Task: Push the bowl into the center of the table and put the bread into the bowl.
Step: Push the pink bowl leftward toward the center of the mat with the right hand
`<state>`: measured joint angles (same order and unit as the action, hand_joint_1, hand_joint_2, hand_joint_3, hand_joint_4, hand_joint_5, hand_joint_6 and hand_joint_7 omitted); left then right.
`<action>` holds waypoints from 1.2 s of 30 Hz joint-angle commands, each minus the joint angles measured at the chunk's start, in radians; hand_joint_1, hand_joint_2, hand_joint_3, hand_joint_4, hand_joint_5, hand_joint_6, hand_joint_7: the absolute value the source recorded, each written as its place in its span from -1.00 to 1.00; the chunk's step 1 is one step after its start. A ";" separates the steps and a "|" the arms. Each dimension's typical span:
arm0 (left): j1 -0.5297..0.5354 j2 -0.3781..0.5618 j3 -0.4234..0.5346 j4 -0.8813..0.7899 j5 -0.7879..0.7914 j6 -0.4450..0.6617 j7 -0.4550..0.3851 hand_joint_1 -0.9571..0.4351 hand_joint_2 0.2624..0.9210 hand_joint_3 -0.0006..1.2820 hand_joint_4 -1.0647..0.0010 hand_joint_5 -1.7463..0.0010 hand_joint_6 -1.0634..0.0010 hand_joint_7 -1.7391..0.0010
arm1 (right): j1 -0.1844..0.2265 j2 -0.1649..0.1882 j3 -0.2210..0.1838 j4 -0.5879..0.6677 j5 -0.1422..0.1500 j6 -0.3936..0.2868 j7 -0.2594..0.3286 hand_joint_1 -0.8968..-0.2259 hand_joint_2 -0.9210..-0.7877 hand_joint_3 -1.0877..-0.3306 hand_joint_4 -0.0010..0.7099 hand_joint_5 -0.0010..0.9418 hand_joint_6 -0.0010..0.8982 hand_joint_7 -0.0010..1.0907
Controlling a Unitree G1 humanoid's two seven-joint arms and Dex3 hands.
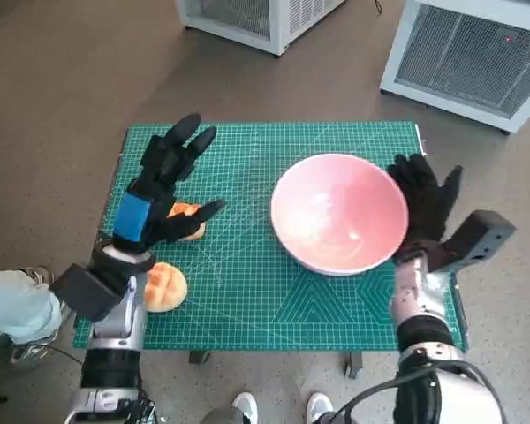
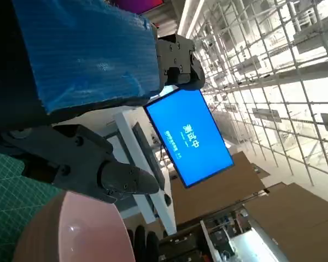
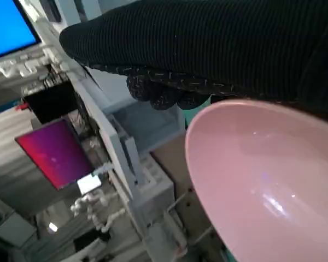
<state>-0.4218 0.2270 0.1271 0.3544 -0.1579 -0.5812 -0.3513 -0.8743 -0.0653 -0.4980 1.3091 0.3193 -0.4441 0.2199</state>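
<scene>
Sitting right of the table [image 1: 247, 300] centre, pink bowl [image 1: 339, 212] touches right hand [image 1: 424, 203], fingers spread against its rim. Left hand [image 1: 163, 190] hovers fingers spread over one bread [image 1: 191, 221]; second bread [image 1: 165, 287] near left edge.

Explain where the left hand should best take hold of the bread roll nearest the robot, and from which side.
Probably from above, fingers closing across the domed top of the bread roll. It lies low on the green cutting mat, so its sides offer little. The left hand hovers open just beyond it.
</scene>
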 commanded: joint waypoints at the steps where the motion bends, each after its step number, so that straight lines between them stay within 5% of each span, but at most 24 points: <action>1: 0.022 0.010 0.009 -0.037 -0.009 0.012 0.006 -0.02 1.00 -0.76 0.46 0.81 0.91 0.45 | -0.016 0.033 -0.006 0.014 0.004 0.023 -0.005 0.09 -1.00 -0.39 -0.22 -0.98 -0.42 -0.56; 22: 0.063 0.014 0.034 -0.075 -0.003 0.003 0.027 -0.01 1.00 -0.76 0.45 0.83 0.89 0.48 | -0.050 0.088 0.003 0.023 -0.019 0.061 -0.017 0.05 -1.00 -0.44 -0.17 -0.98 -0.34 -0.57; 36: 0.058 0.004 0.026 -0.065 0.002 0.003 0.035 0.01 1.00 -0.75 0.45 0.84 0.87 0.49 | -0.058 0.037 0.007 0.004 -0.024 0.035 0.000 0.06 -1.00 -0.39 -0.16 -0.99 -0.35 -0.60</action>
<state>-0.3666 0.2322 0.1565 0.2935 -0.1576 -0.5729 -0.3232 -0.9297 -0.0067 -0.4975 1.3133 0.3087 -0.3951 0.2195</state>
